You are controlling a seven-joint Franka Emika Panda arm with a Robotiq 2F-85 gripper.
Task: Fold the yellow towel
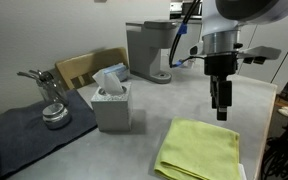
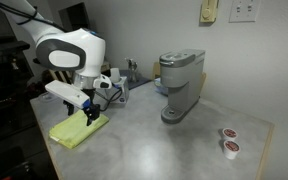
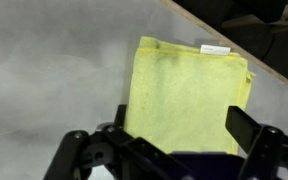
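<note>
**Grey countertop, towel at its edge, gripper poised above**

Pale grey counter runs from a coffee machine at the far wall to the near right edge. There the yellow towel lies flat, in layers, one side close to the drop. The gripper hangs over the towel's far edge. In the wrist view its jaws stand well apart, with the cloth spread between and beyond them.

The step in hand looks like picking an edge to carry over. Doing that well probably means coming down on one corner and pinching only the top layer. The lift should stay low, and the cloth should be drawn toward the opposite side without dragging the whole towel off the counter.

The towel's near edge is cut off in an exterior view. In the wrist view the fingers hide its near part. The fingertips do not yet touch the cloth. How many layers it has is also hard to make out. A small white tag shows at one near corner.
</note>
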